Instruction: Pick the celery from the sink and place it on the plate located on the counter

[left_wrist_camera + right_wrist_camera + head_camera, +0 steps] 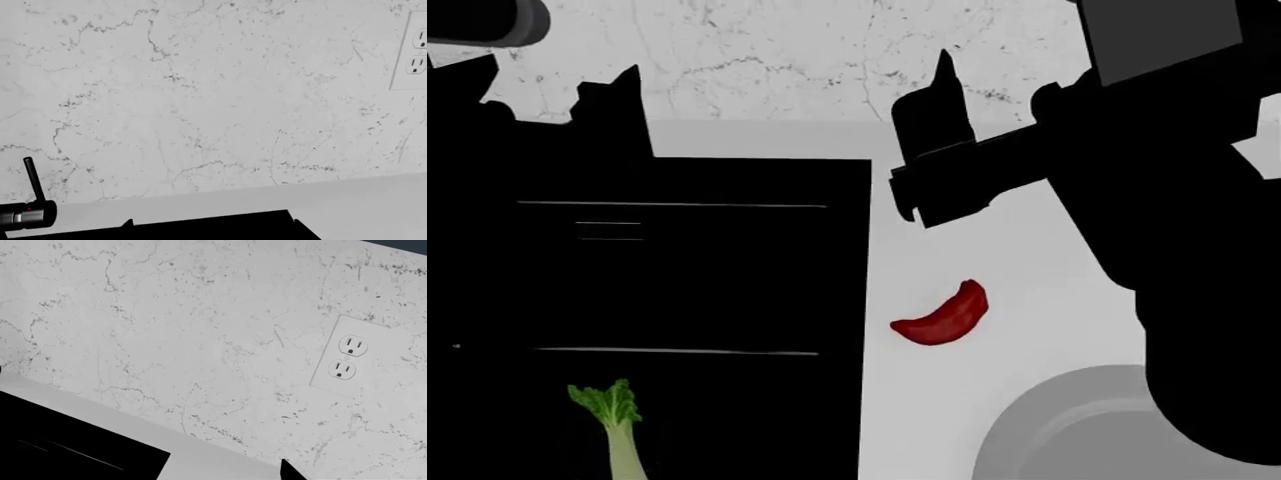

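Note:
The celery [614, 432], pale stem with a ruffled green top, lies in the black sink [694, 280] at the near edge of the head view. The grey plate [1068, 430] rests on the white counter [961, 230] at the lower right, partly hidden by my right arm. My left gripper [212, 221] hovers over the sink's back edge, open and empty, far from the celery. My right gripper [994, 90] is raised over the counter near the wall, also open and empty. Only one of its fingertips [285, 470] shows in the right wrist view.
A curved red pepper [945, 315] lies on the counter between the sink and the plate. A metal faucet [27, 215] stands behind the sink. The marbled wall [200, 330] carries an outlet [347, 362].

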